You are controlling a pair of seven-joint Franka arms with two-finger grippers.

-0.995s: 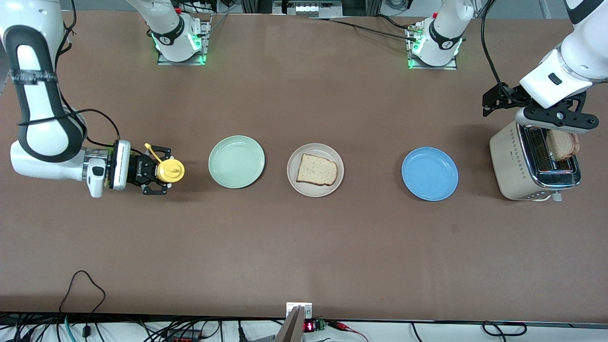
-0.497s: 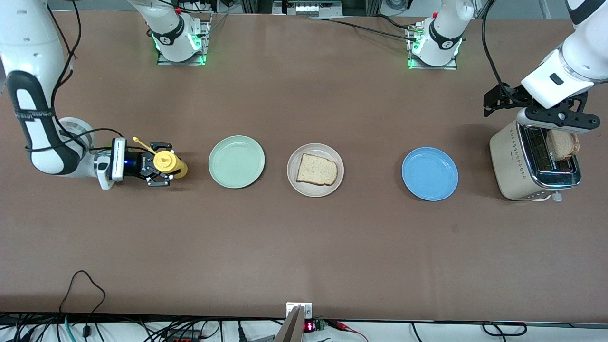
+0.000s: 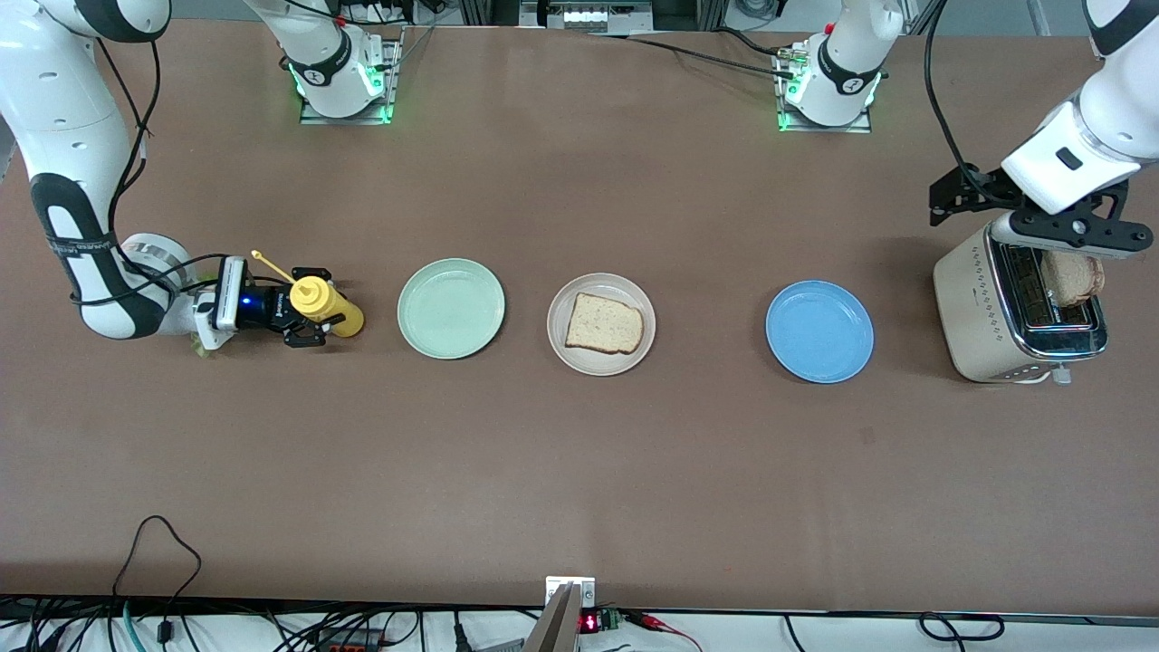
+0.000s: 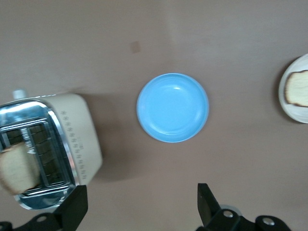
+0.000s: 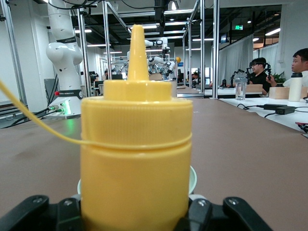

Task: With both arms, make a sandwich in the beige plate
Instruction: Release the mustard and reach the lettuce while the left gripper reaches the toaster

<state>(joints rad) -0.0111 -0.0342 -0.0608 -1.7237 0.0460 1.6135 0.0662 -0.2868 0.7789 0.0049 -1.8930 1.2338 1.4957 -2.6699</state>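
Black right gripper point(image 3: 308, 319) clamps the yellow bottle point(image 3: 324, 306) beside the mint plate point(image 3: 451, 308). Left gripper point(image 3: 1059, 231), fingers spread and empty, hovers over the toaster point(image 3: 987, 312); its toast point(image 3: 1071, 276) looks light and crumbly, so grip the crust edge. Beige plate point(image 3: 561, 349) holds one slice point(image 3: 604, 323).

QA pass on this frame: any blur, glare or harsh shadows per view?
Front view: sharp, even light, soft shadow beside the toaster. Left wrist view: motion-blurred, glare on the blue plate. Right wrist view: yellow bottle fills the frame, slightly soft; background lab sharper.

text: none legible | labels: none | numbers: none
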